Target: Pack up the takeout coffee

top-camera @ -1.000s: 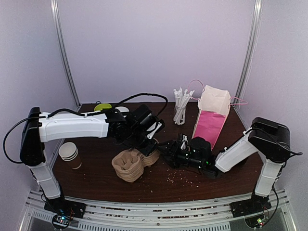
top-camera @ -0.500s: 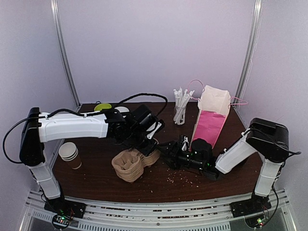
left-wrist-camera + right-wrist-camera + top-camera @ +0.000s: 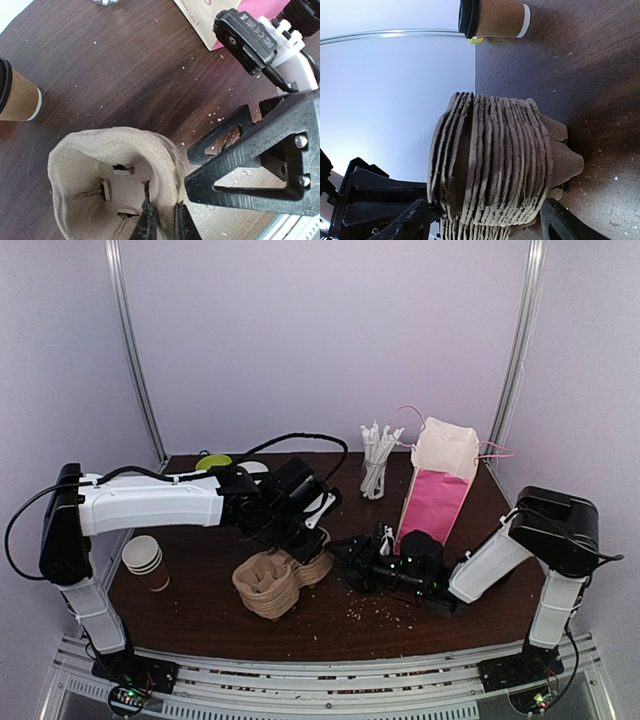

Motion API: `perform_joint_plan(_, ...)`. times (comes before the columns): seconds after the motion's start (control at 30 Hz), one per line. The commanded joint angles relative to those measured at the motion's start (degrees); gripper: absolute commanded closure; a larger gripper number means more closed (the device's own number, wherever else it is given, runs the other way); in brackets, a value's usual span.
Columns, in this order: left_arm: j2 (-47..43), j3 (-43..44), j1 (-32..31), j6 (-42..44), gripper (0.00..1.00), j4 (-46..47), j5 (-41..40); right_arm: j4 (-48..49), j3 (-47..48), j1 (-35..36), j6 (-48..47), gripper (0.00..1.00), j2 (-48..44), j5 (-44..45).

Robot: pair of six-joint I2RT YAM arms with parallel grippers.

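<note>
Slight creep down and right since a second ago for the right gripper [image 3: 352,562], no closer to the stack of pulp trays [image 3: 275,582]; hardly any change in the left arm [image 3: 150,502]. Right gripper spread wide, one finger on either side of the stack's lower end, contact unclear. Left gripper [image 3: 164,222] almost closed, pinching the wall of the top tray from inside and outside. Coffee cup [image 3: 495,17] upright at the far table edge: top of the right wrist view, left edge of the left wrist view, hidden behind the left arm from overhead. Bare wood between cup and stack, more open table [image 3: 200,590] along the lower centre of the overhead view, with crumbs [image 3: 375,610] scattered there. Pink bag [image 3: 438,490] upright at right centre, just behind the right gripper. Jar of straws [image 3: 377,460] at upper centre, lidless cups [image 3: 145,560] near the left edge, well apart from the stack.
</note>
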Motion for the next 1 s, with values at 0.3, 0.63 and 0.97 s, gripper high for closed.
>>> perform_joint_plan(0.3, -1.82, -0.63, 0.00, -1.01, 1.00, 2.56, 2.80, 0.12, 2.34, -0.22, 0.76, 0.27, 2.27, -0.82)
perform_joint_plan(0.63, -2.43, -0.63, 0.01, -0.92, 1.00, 2.89, 3.30, -1.83, 2.50, -0.17, 1.41, 0.34, 3.91, -1.22)
perform_joint_plan(0.97, -3.09, -0.21, 0.00, -0.92, 1.00, 3.46, 4.79, -5.15, 3.20, -0.13, 1.50, 0.37, 5.28, -1.77)
